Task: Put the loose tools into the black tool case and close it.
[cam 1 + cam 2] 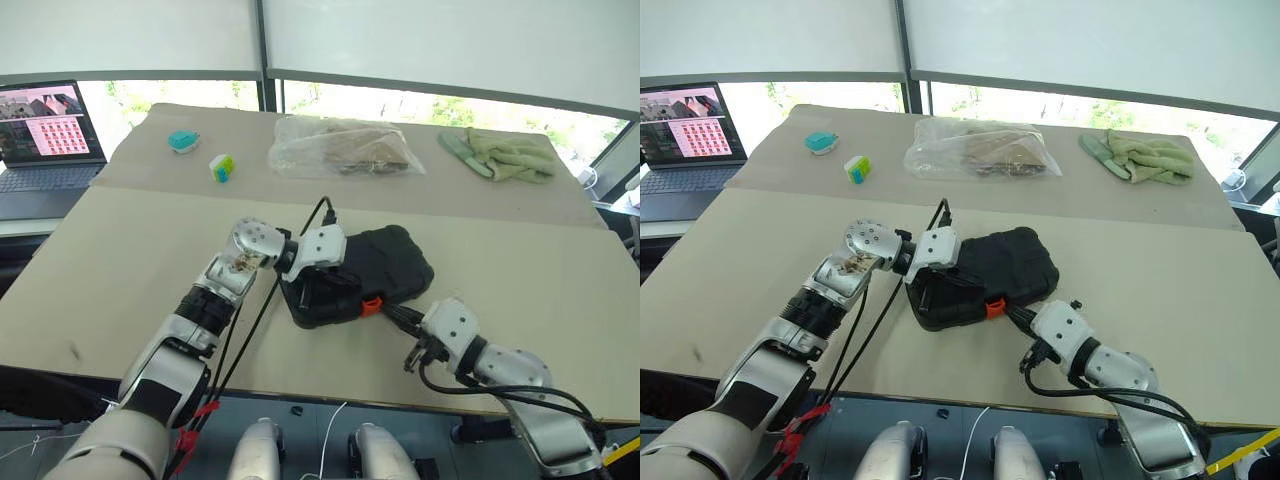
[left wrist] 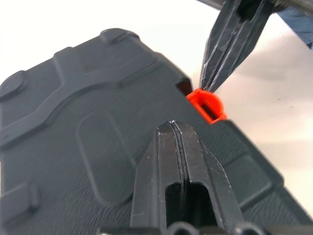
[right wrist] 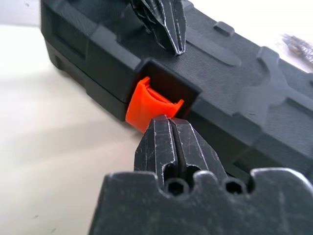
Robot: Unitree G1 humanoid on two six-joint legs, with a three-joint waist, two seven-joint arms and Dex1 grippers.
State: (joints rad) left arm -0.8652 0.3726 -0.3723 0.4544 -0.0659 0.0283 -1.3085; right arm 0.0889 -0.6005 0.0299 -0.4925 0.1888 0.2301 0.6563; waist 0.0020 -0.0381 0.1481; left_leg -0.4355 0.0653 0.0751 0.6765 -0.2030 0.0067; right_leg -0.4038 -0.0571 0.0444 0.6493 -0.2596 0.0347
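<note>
The black tool case lay shut on the bench. The left gripper, fingers together, rested on its lid; the right gripper, also pinched together and empty, touched the orange latch at the near edge.

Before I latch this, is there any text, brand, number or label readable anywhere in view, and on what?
None can be read.
Laptop: its screen shows a grid of small pictures and some lines, too small to read.
Case: only moulded ribs on the lid, no lettering visible; its orange latch is blank.
Clear bag: no readable print.
Teal item and green item: any marking is too small to tell.
</note>
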